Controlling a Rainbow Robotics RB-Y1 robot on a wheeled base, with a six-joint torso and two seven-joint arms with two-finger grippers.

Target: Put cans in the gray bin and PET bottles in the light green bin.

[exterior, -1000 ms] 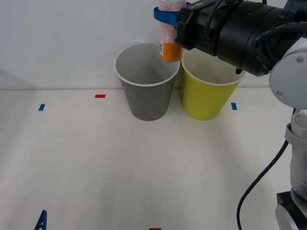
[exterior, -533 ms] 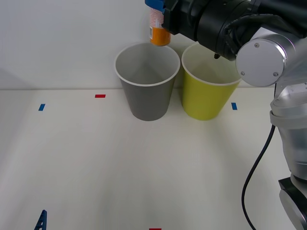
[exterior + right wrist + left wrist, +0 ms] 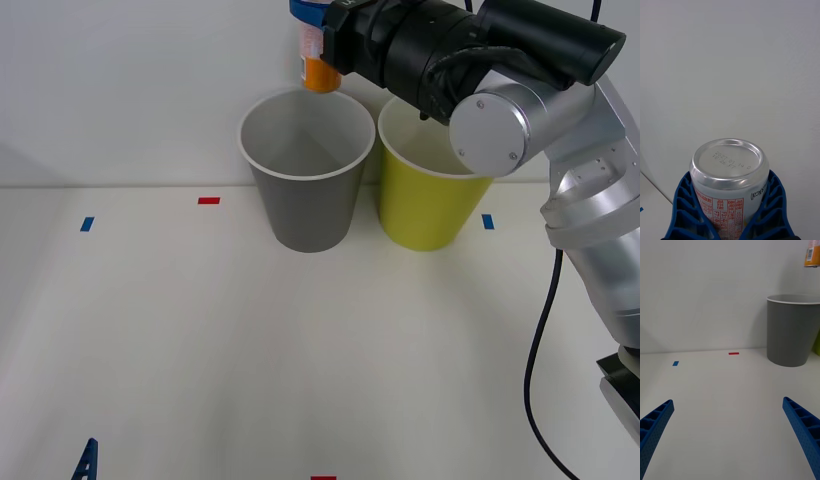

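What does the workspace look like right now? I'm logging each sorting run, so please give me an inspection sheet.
Surface: white table with red and blue tape marks.
Job's things: can held above the gray bin, orange end down; light green bin beside it, to the robot's right. Both upright.
Clutter: nothing seen.
End effectors: right end effector shut on the can, blue fingers on both sides; left end effector open, low over the near table.
Cables: black cable hanging along the right arm.
Surroundings: plain white wall behind the bins.
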